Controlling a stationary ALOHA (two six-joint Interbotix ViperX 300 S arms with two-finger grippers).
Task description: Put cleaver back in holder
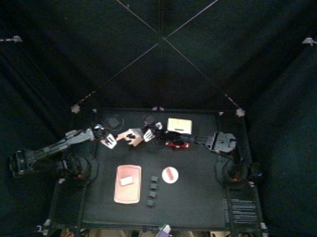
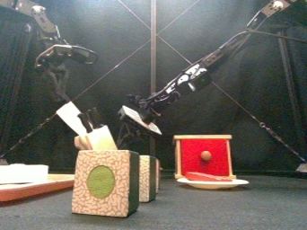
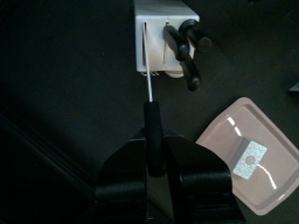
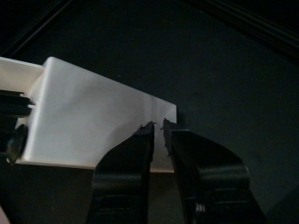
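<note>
The holder [image 3: 158, 35] is a small block with a whitish slotted top, and black knife handles [image 3: 184, 52] stick out of it. My left gripper [image 3: 149, 162] is shut on the cleaver [image 3: 149, 87] by its handle, which looks dark here. The thin blade is seen edge-on, with its tip at the holder's slotted top. In the front view the cleaver's pale blade [image 2: 70, 116] hangs just left of the holder's light wood [image 2: 103, 139]. My right gripper [image 4: 159, 129] is part open, its tips at the holder's white edge [image 4: 93, 105]. That gripper [image 2: 142, 119] reaches in from the right.
A pink oblong board [image 1: 128, 182] lies front left, and a round plate [image 1: 170, 173] sits beside it. A box with a cream top and a red front stands at the back. Patterned boxes [image 2: 106, 184] stand in a front-to-back row between the board and the plate.
</note>
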